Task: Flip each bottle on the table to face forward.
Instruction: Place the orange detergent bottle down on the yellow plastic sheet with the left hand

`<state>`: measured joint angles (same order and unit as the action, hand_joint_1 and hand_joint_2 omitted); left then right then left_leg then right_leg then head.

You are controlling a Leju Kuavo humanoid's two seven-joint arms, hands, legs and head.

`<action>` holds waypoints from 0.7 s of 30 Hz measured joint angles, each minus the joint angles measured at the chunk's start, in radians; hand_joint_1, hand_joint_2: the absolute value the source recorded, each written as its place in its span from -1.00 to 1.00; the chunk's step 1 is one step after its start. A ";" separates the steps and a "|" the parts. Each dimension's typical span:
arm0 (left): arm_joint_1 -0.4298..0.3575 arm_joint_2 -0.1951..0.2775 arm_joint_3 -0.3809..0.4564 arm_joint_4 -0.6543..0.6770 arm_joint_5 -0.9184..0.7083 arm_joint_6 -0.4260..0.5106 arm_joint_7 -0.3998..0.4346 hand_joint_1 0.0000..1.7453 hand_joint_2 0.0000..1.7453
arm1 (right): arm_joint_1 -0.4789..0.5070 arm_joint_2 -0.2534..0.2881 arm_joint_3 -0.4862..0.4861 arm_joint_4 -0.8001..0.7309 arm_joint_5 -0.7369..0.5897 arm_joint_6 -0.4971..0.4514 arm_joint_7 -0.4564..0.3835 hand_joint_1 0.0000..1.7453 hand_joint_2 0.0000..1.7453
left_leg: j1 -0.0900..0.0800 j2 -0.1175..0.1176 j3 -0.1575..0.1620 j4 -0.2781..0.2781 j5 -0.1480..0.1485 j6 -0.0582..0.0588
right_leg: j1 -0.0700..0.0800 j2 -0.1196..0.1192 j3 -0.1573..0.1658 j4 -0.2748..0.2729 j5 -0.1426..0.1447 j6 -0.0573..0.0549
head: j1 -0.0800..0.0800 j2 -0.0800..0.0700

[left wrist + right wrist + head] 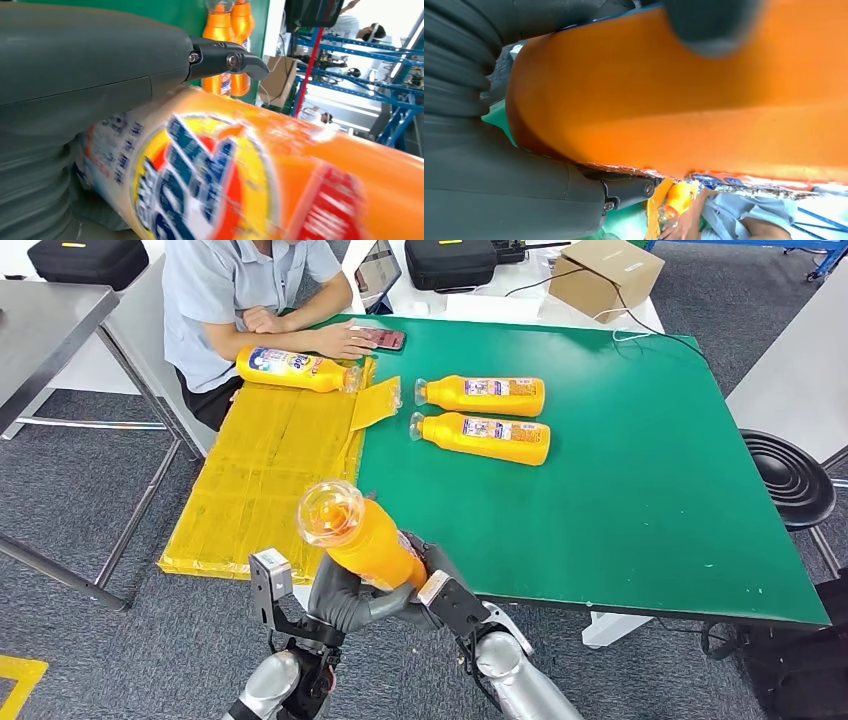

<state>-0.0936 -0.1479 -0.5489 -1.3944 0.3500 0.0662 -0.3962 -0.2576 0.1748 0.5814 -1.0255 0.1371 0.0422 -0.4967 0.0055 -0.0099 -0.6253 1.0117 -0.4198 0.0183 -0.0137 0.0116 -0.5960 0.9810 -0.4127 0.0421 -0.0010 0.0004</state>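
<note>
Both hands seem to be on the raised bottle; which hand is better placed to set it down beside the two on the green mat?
Probably the right hand: it grips the bottle on the mat side, nearer the two lying bottles. The left hand holds it from the far side.

Blurred, perhaps "ide" on held bottle's label [200,185].
</note>
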 joint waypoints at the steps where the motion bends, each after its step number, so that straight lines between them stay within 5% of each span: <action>1: 0.001 0.000 0.001 -0.004 0.002 -0.002 0.001 -0.28 1.00 | -0.002 0.000 0.002 0.002 0.004 -0.004 0.002 1.00 1.00 | 0.000 0.000 0.000 0.000 0.000 0.000 | 0.000 0.000 0.000 0.000 0.000 0.000 | 0.000 0.000; 3: 0.003 0.000 0.002 -0.008 0.004 -0.003 0.003 0.71 1.00 | -0.005 0.000 0.005 0.008 0.014 -0.014 0.005 1.00 1.00 | 0.000 0.000 0.000 0.000 0.000 0.000 | 0.000 0.000 0.000 0.000 0.000 0.000 | 0.000 0.000; 4: 0.004 0.000 0.002 -0.009 0.006 -0.004 0.005 1.00 1.00 | -0.006 -0.001 0.007 0.011 0.022 -0.021 0.008 1.00 1.00 | 0.000 0.000 0.000 0.000 0.000 0.000 | 0.000 0.000 0.000 0.000 0.000 0.000 | 0.000 0.000; 9: 0.015 0.000 0.017 -0.009 0.039 -0.014 0.035 1.00 1.00 | -0.010 -0.003 0.023 0.032 0.081 -0.065 0.032 0.99 1.00 | 0.000 0.000 0.000 0.000 0.000 0.000 | 0.000 0.000 0.000 0.000 0.000 0.000 | 0.000 0.000; 10: 0.017 0.000 0.020 -0.009 0.050 -0.020 0.043 1.00 1.00 | -0.011 -0.003 0.026 0.037 0.090 -0.073 0.034 0.86 1.00 | 0.000 0.000 0.000 0.000 0.000 0.000 | 0.000 0.000 0.000 0.000 0.000 0.000 | 0.000 0.000; 14: 0.030 0.000 0.029 -0.015 0.011 -0.018 0.011 1.00 1.00 | -0.009 -0.003 0.037 0.048 0.113 -0.092 0.028 -0.42 1.00 | 0.000 0.000 0.000 0.000 0.000 0.000 | 0.000 0.000 0.000 0.000 0.000 0.000 | 0.000 0.000; 15: 0.035 0.000 0.029 -0.020 -0.003 -0.014 -0.001 1.00 1.00 | -0.007 -0.003 0.040 0.048 0.117 -0.093 0.026 -0.42 1.00 | 0.000 0.000 0.000 0.000 0.000 0.000 | 0.000 0.000 0.000 0.000 0.000 0.000 | 0.000 0.000; 18: 0.039 0.000 0.032 -0.036 -0.014 -0.009 -0.014 1.00 1.00 | 0.002 -0.004 0.049 0.049 0.127 -0.098 0.025 -0.85 1.00 | 0.000 0.000 0.000 0.000 0.000 0.000 | 0.000 0.000 0.000 0.000 0.000 0.000 | 0.000 0.000; 21: 0.039 0.000 0.033 -0.050 -0.018 -0.008 -0.018 1.00 1.00 | 0.007 -0.008 0.051 0.053 0.135 -0.104 0.025 -1.00 -0.50 | 0.000 0.000 0.000 0.000 0.000 0.000 | 0.000 0.000 0.000 0.000 0.000 0.000 | 0.000 0.000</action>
<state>-0.0545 -0.1480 -0.5156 -1.4443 0.3319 0.0579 -0.4139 -0.2504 0.1667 0.6328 -0.9721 0.2717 -0.0616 -0.4716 0.0056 -0.0095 -0.6255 1.0117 -0.4199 0.0183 -0.0137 0.0116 -0.5963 0.9809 -0.4127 0.0421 -0.0009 0.0004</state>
